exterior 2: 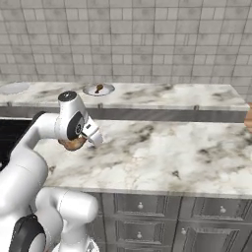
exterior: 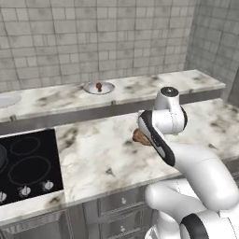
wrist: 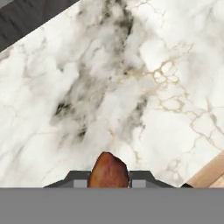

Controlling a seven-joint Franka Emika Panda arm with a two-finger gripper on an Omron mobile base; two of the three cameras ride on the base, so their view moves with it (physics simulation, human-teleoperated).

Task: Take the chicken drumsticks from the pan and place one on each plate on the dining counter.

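Observation:
My gripper [wrist: 108,180] is shut on one orange-brown chicken drumstick [wrist: 108,170], which I hold a little above the lower marble worktop [exterior: 98,154]. From the base, that drumstick [exterior: 139,137] [exterior 2: 74,143] peeks out beside the arm's wrist. On the dining counter [exterior: 154,86] stands a pale plate [exterior: 106,88] [exterior 2: 106,89] with the other drumstick [exterior: 99,86] [exterior 2: 99,88] lying in it. Another plate [exterior: 5,100] [exterior 2: 14,87] sits empty at the counter's far left. A dark curve at the cooktop's left edge may be the pan [exterior: 2,158].
The black cooktop [exterior: 28,163] with ring marks and knobs lies left of the arm. A tan object [exterior 2: 248,118] [wrist: 210,173] shows at the worktop's right edge. Tiled walls close off the back and right. Drawers run under the worktop.

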